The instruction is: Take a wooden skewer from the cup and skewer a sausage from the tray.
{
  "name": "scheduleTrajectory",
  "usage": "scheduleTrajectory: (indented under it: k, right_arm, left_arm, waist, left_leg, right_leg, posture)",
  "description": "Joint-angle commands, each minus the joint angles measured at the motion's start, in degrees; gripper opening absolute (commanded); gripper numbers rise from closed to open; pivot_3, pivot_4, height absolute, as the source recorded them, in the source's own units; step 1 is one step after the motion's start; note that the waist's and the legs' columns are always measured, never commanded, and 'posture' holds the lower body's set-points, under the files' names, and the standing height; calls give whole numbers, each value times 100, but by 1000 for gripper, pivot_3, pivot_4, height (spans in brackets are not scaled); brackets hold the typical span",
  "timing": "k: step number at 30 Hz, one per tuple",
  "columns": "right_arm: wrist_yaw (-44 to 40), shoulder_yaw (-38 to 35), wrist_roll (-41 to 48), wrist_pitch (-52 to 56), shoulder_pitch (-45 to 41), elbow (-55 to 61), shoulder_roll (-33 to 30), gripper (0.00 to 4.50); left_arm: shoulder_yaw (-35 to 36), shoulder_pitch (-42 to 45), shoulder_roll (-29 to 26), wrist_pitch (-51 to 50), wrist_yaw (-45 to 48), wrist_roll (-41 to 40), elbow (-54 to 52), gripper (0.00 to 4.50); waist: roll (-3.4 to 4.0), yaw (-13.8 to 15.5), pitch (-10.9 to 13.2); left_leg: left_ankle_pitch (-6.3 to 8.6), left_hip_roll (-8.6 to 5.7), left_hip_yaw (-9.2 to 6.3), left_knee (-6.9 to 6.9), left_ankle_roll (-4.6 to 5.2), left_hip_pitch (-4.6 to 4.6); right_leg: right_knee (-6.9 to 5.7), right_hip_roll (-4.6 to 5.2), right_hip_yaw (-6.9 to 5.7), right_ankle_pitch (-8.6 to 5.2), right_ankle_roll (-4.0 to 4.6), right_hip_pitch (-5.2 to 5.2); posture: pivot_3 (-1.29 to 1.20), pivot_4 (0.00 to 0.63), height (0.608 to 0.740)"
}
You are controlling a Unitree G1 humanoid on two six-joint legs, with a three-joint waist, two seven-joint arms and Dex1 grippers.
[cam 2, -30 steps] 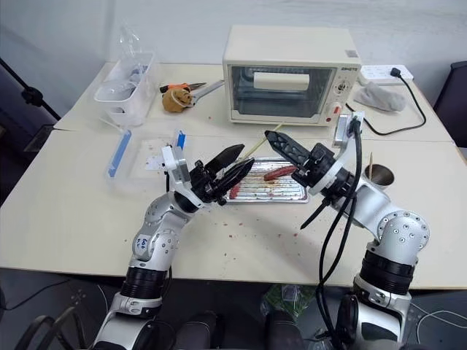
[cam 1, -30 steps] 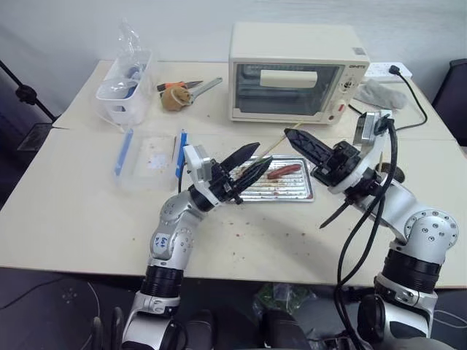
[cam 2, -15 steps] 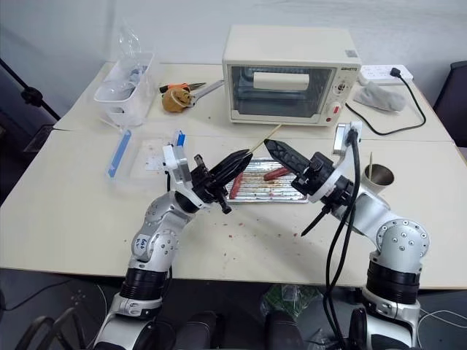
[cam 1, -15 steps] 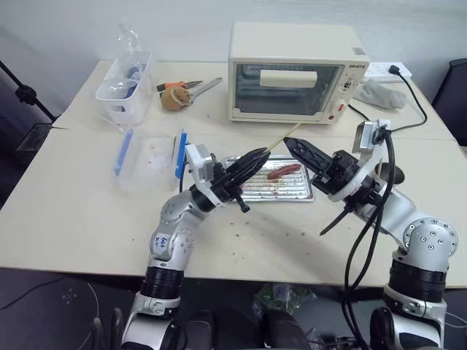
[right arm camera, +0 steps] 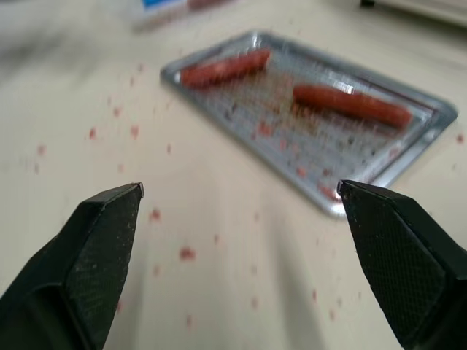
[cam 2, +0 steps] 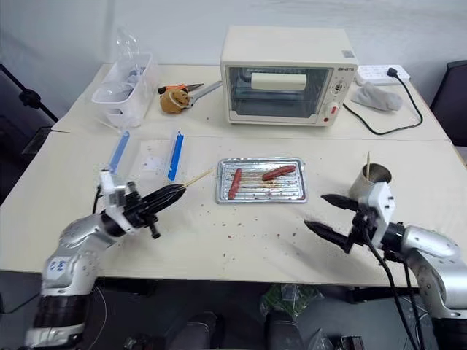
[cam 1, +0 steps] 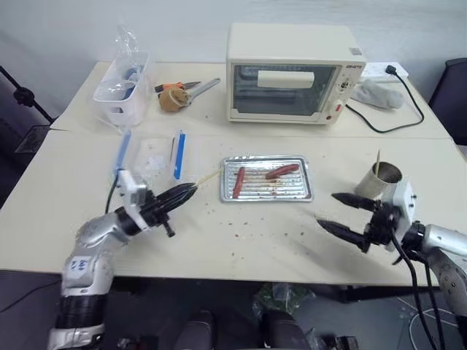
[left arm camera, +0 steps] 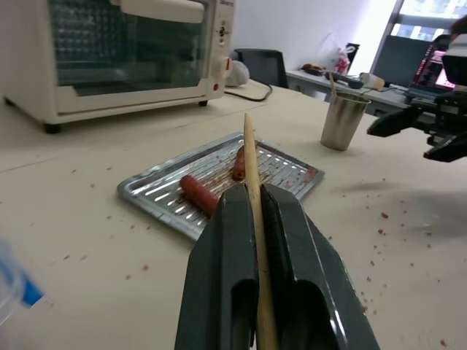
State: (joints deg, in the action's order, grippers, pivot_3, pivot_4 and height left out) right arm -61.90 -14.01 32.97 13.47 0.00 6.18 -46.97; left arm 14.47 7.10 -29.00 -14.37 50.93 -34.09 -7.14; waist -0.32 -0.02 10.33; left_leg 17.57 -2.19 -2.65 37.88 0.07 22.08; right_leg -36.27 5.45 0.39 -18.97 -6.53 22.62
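Note:
My left gripper (cam 1: 188, 191) hovers low over the table left of the tray, shut on the wooden skewer (left arm camera: 250, 164). The skewer's tip (cam 1: 208, 177) points toward the tray (cam 1: 266, 197). In the tray lie the slightly curved sausage (cam 1: 283, 171) and a straighter one (cam 1: 238, 182). The cup (cam 1: 381, 182) stands to the tray's right with a spare stick in it. Just in front of the cup, my right gripper (cam 1: 326, 209) is open with nothing between its fingers (right arm camera: 109, 219); it points at the tray.
A toaster oven (cam 1: 292, 73) stands behind the tray. A clear lid with blue clips (cam 1: 149, 154) lies to the tray's left, with a clear tub (cam 1: 124, 91) and hand tools (cam 1: 182, 91) behind it. Red crumbs dot the table in front of the tray.
Both arms have swung apart and down from above the tray. The left gripper shut on the skewer and carried it left. The right gripper let it go, opened wide and moved right.

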Motion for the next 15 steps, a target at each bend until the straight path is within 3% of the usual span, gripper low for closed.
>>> scheduleTrajectory:
  k: [1,4,9,12,15]
  right_arm:
    - [-142,-181,-166,-411,-21,-61,-8,4489]
    - [-187,4,-300,-394,-267,-2,-93,4489]
    - [-210,1211,-636,830,-2214,-47,-114,4489]
    - [-1,2125,-1629,571,-3576,-1020,399,4489]
    - [220,2656,-2349,365,-4410,-2030,846,4489]
  left_arm:
    - [312,-349,-111,-58,-42,-200,-352,0]
    - [450,-632,-118,-61,-92,-196,-393,0]
    - [391,-613,41,-118,-281,-231,-470,0]
    - [233,-598,158,-72,-311,-146,-478,0]
    - [189,-610,234,-54,-387,-136,-532,0]
  waist:
    - [0,1,0]
    - [1,5,-1]
    - [4,-54,0]
    - [3,-25,-1]
    - [1,-3,-1]
  left_leg:
    - [0,0,-2,-1,0,0]
    - [1,0,-6,-1,-2,0]
    - [0,7,-6,-3,-10,-2]
    - [-1,8,-8,-10,-16,1]
    - [-2,6,-9,-22,-19,8]
  right_leg:
    - [3,2,-1,0,0,-1]
    - [7,5,-3,0,0,-3]
    - [8,0,-4,2,3,0]
    - [9,-1,-7,1,5,8]
    - [22,-1,-9,2,5,13]
  posture:
    - [0,150,740]
    - [0,150,740]
    - [0,150,740]
    - [0,150,740]
    - [0,150,740]
